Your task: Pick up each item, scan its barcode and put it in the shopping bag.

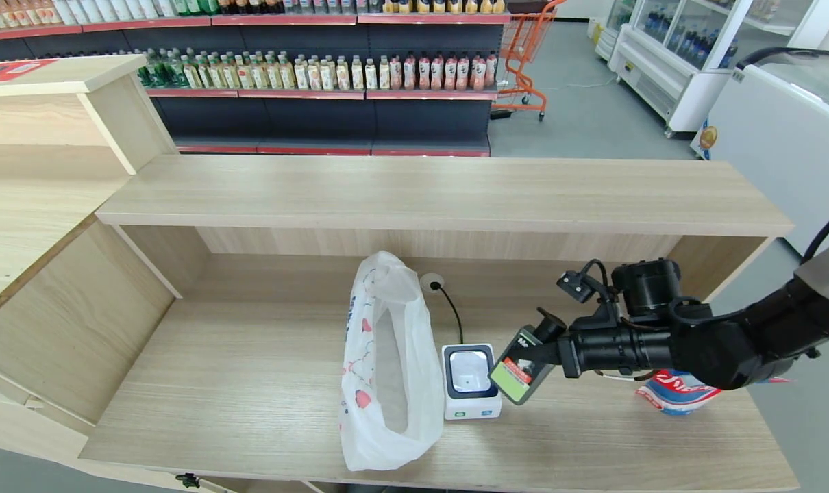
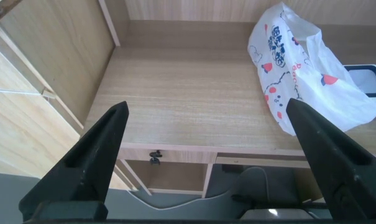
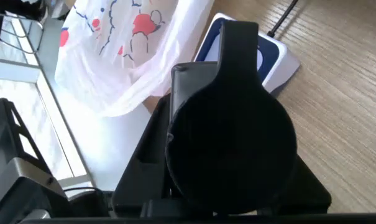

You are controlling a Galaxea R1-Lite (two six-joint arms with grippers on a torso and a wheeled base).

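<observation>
Here, right claw [image 1: 536, 348] pinches a flat (seemingly glossy) packet [image 1: 517, 376] beside boxy scanner [image 1: 471, 392].

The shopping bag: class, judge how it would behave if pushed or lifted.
The shopping bag looks like thin, crumpled plastic film, so probably floppy and very light. Its mouth gapes unsupported; a push would likely collapse or slide it rather than tip it.

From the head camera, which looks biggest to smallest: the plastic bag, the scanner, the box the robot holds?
1. shopping bag
2. scanner
3. box, barely smaller, and raised nearer the camera
</observation>
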